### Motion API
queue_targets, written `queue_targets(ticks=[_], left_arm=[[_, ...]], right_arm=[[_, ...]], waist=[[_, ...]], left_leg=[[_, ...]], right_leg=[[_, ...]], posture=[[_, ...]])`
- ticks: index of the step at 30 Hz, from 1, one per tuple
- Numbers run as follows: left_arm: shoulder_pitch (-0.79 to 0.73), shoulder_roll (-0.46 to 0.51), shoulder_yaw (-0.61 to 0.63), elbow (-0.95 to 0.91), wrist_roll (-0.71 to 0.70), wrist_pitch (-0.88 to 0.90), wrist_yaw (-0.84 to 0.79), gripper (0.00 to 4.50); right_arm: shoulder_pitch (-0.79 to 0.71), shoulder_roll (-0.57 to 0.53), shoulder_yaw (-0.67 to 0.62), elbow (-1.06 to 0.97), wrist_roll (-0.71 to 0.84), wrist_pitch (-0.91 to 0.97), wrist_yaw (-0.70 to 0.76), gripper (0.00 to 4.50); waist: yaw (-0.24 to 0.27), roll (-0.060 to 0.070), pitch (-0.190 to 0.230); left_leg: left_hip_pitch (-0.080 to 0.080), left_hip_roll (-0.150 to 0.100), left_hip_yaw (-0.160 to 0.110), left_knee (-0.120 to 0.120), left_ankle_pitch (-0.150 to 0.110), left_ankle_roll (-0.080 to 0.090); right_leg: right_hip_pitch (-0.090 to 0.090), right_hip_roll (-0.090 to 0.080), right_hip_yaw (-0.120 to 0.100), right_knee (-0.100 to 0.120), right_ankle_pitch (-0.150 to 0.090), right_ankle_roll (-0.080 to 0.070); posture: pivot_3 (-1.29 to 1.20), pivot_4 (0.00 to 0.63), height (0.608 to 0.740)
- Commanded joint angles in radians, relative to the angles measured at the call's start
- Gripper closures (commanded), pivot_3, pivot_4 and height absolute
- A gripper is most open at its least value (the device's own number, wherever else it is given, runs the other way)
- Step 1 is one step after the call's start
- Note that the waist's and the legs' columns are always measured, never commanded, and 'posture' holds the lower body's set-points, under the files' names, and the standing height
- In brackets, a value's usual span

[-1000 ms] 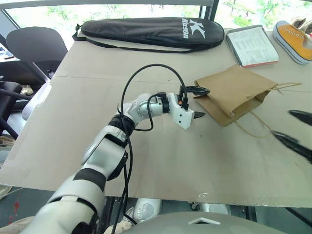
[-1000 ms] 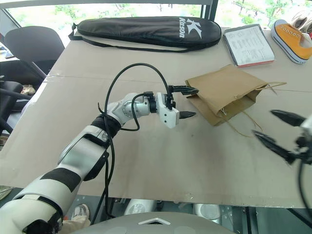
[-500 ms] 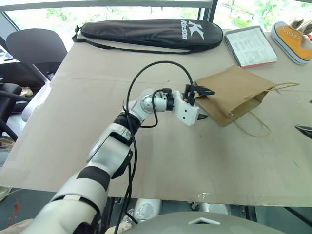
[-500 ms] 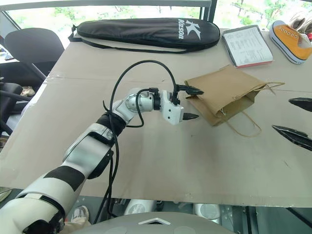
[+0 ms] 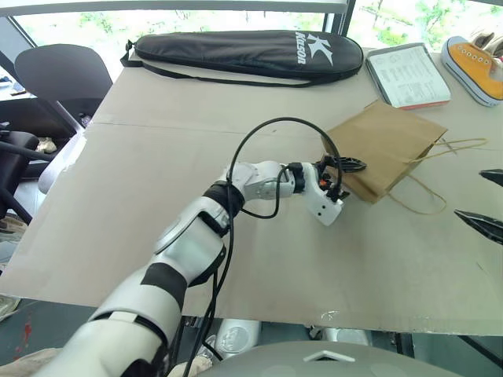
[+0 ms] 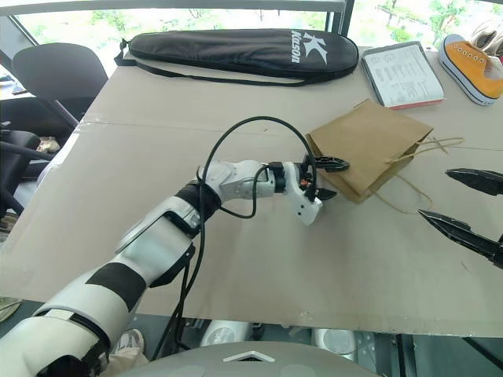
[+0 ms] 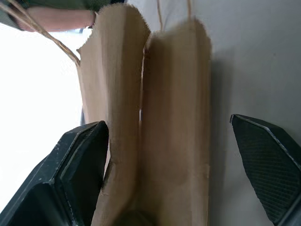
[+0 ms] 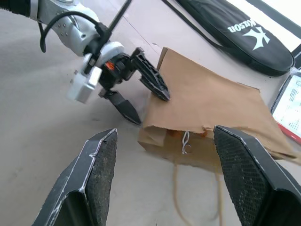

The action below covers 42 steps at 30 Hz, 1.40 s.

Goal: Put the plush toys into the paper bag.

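The brown paper bag (image 5: 389, 145) lies flat on the table, its cord handles (image 5: 428, 206) trailing toward the right. My left gripper (image 6: 328, 179) is open at the bag's near left corner. One finger reaches over the top of the bag and the other sits low beside its edge. In the left wrist view the bag (image 7: 160, 117) stands between the spread fingers (image 7: 77, 165). My right gripper (image 6: 471, 206) hovers open at the right edge of the table, apart from the bag, with nothing between its fingers (image 8: 96, 176). Part of a plush toy shows inside the bag's mouth.
A long black racket case (image 5: 244, 51) lies along the far edge of the table (image 5: 157, 157). A booklet (image 5: 409, 75) and an orange sneaker (image 5: 475, 67) sit at the far right. A black chair (image 5: 63, 78) stands off the table's left side.
My left gripper has moved right and rolled, from just short of the bag to straddling its corner. The right gripper stays open near the right edge.
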<state>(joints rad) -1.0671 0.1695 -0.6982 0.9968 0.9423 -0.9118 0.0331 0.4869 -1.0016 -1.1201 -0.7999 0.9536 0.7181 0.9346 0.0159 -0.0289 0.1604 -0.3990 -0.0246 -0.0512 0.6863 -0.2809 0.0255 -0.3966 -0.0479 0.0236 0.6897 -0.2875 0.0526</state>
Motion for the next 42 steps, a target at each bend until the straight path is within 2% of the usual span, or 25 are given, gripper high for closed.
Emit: queue_targets(ticks=[1, 2, 5, 7, 8, 10, 13, 16, 17, 18, 19, 20, 23, 26, 28, 30, 32, 36, 42], left_arm=[[-0.031, -0.048, -0.025, 0.061, 0.029, 0.069, 0.127, 0.00], [-0.034, -0.054, -0.033, 0.073, 0.035, 0.078, 0.151, 0.00], [-0.033, -0.082, -0.026, 0.113, 0.016, 0.110, 0.167, 0.71], [-0.028, -0.092, -0.025, 0.126, 0.009, 0.119, 0.170, 1.61], [-0.025, -0.091, -0.023, 0.130, 0.003, 0.115, 0.166, 2.20], [-0.020, -0.084, -0.010, 0.129, -0.017, 0.098, 0.158, 3.02], [-0.012, -0.054, 0.045, 0.131, -0.110, 0.028, 0.106, 4.47], [0.002, -0.038, 0.173, 0.137, -0.344, -0.071, -0.065, 4.47], [0.020, -0.053, 0.243, 0.125, -0.497, -0.068, -0.209, 4.47], [0.046, -0.083, 0.337, 0.068, -0.715, 0.022, -0.411, 4.47], [0.060, -0.098, 0.401, 0.033, -0.854, 0.080, -0.544, 4.47], [0.071, -0.109, 0.460, -0.005, -0.981, 0.168, -0.688, 4.47], [0.070, -0.075, 0.620, -0.143, -1.285, 0.667, -1.002, 4.47], [0.086, -0.004, 0.673, -0.284, -1.442, 1.035, -1.162, 4.47], [0.097, 0.083, 0.714, -0.361, -1.542, 1.287, -1.244, 4.47], [0.124, 0.141, 0.733, -0.418, -1.578, 1.406, -1.271, 4.47], [0.189, 0.211, 0.693, -0.460, -1.524, 1.385, -1.344, 4.47], [0.275, 0.283, 0.593, -0.340, -1.302, 1.034, -1.431, 4.47], [0.296, 0.313, 0.556, -0.132, -1.128, 0.599, -1.444, 4.47]], right_arm=[[-0.005, 0.021, -0.014, -0.027, -0.004, 0.002, -0.020, 1.43], [-0.004, 0.024, -0.014, -0.032, -0.005, 0.003, -0.024, 1.43], [0.001, 0.038, -0.011, -0.047, -0.010, 0.004, -0.035, 1.39], [0.005, 0.048, -0.009, -0.059, -0.009, 0.004, -0.045, 1.39], [0.007, 0.052, -0.008, -0.065, -0.006, 0.004, -0.049, 1.39], [0.012, 0.061, -0.006, -0.076, -0.004, 0.004, -0.056, 1.39], [0.014, 0.079, 0.009, -0.088, -0.003, -0.002, -0.074, 1.39], [0.006, 0.102, 0.035, -0.107, -0.004, -0.013, -0.109, 1.39], [0.003, 0.113, 0.042, -0.116, 0.003, -0.017, -0.124, 1.39], [-0.005, 0.124, 0.052, -0.124, 0.012, -0.023, -0.143, 1.39], [-0.011, 0.133, 0.059, -0.132, 0.020, -0.028, -0.159, 1.39], [-0.017, 0.141, 0.068, -0.141, 0.029, -0.033, -0.175, 1.39], [-0.044, 0.155, 0.111, -0.158, 0.043, -0.048, -0.223, 1.39], [-0.042, 0.163, 0.124, -0.173, 0.053, -0.058, -0.245, 1.39], [-0.061, 0.171, 0.146, -0.181, 0.086, -0.071, -0.279, 1.39], [-0.063, 0.178, 0.161, -0.191, 0.108, -0.078, -0.303, 1.39], [-0.057, 0.179, 0.216, -0.210, 0.103, -0.079, -0.319, 1.39], [-0.059, 0.173, 0.322, -0.241, 0.089, -0.086, -0.349, 1.39], [-0.028, 0.151, 0.390, -0.247, 0.050, -0.110, -0.357, 1.39]], waist=[[0.000, 0.000, 0.000], [0.000, 0.000, 0.000], [-0.001, 0.000, 0.000], [-0.001, 0.000, 0.000], [-0.001, 0.000, 0.000], [0.000, 0.000, 0.000], [-0.001, 0.000, 0.000], [-0.002, 0.000, 0.000], [-0.002, 0.000, 0.000], [-0.001, 0.000, 0.000], [-0.002, 0.001, 0.000], [-0.002, 0.001, 0.000], [-0.007, 0.001, 0.000], [-0.026, 0.002, -0.001], [-0.036, 0.002, 0.000], [-0.041, 0.002, 0.000], [-0.041, 0.003, -0.001], [-0.034, 0.005, -0.002], [-0.020, 0.004, -0.002]], left_leg=[[0.000, 0.000, 0.000, 0.000, 0.000, 0.000], [0.000, 0.000, 0.000, 0.000, 0.000, 0.000], [0.000, 0.000, 0.000, 0.000, 0.000, 0.000], [0.000, 0.000, 0.000, 0.000, 0.000, 0.000], [0.000, 0.000, 0.000, 0.000, 0.000, 0.000], [0.000, 0.000, 0.000, 0.000, 0.000, 0.000], [0.000, 0.000, 0.000, 0.000, 0.000, 0.000], [0.000, 0.000, 0.001, 0.000, 0.000, 0.000], [0.000, 0.000, 0.001, 0.000, 0.000, 0.000], [0.000, 0.000, 0.000, 0.000, 0.000, 0.000], [0.000, 0.001, 0.000, 0.000, 0.000, 0.000], [0.000, 0.000, 0.001, 0.000, 0.000, 0.000], [0.000, 0.000, 0.000, 0.001, 0.000, 0.000], [0.001, 0.001, -0.001, 0.001, 0.000, 0.000], [0.001, 0.001, -0.002, 0.001, 0.000, 0.000], [0.001, 0.001, -0.002, 0.001, 0.000, 0.000], [0.002, 0.001, -0.003, 0.001, 0.000, 0.000], [0.004, 0.001, -0.002, 0.001, 0.000, -0.001], [0.002, 0.000, -0.001, 0.001, 0.000, 0.000]], right_leg=[[0.000, 0.000, 0.000, 0.000, 0.000, 0.000], [0.000, 0.000, 0.000, 0.000, 0.000, 0.000], [0.000, 0.000, 0.000, 0.000, 0.000, 0.000], [0.000, 0.000, 0.000, 0.000, 0.000, 0.000], [0.000, 0.000, 0.000, 0.000, 0.000, 0.000], [0.000, -0.001, 0.000, 0.000, 0.000, 0.000], [0.000, -0.001, 0.000, 0.000, 0.000, 0.000], [0.000, -0.002, 0.001, 0.000, 0.000, 0.000], [0.000, -0.003, 0.000, 0.000, 0.000, 0.000], [0.000, -0.004, 0.000, 0.000, 0.000, 0.000], [0.000, -0.004, 0.000, 0.000, 0.000, 0.000], [0.000, -0.003, -0.001, 0.000, 0.000, 0.000], [0.000, -0.002, -0.002, 0.000, 0.000, 0.000], [0.000, 0.001, -0.002, 0.002, -0.001, 0.000], [0.000, 0.001, -0.002, 0.002, -0.001, 0.000], [0.000, 0.001, -0.002, 0.003, -0.001, 0.000], [0.000, 0.001, -0.001, 0.003, -0.001, 0.000], [0.001, 0.001, 0.000, 0.003, -0.001, 0.000], [0.001, -0.001, 0.000, 0.001, 0.000, 0.000]], posture=[[0.00, 0.150, 0.740], [0.00, 0.150, 0.740], [0.00, 0.150, 0.740], [0.00, 0.150, 0.740], [0.00, 0.150, 0.740], [0.00, 0.150, 0.740], [0.00, 0.150, 0.740], [0.00, 0.150, 0.740], [0.00, 0.150, 0.740], [0.00, 0.150, 0.740], [0.00, 0.150, 0.740], [0.00, 0.150, 0.740], [0.00, 0.150, 0.740], [0.00, 0.150, 0.740], [0.00, 0.150, 0.740], [0.00, 0.150, 0.740], [0.00, 0.150, 0.740], [0.00, 0.150, 0.740], [0.00, 0.150, 0.740]])
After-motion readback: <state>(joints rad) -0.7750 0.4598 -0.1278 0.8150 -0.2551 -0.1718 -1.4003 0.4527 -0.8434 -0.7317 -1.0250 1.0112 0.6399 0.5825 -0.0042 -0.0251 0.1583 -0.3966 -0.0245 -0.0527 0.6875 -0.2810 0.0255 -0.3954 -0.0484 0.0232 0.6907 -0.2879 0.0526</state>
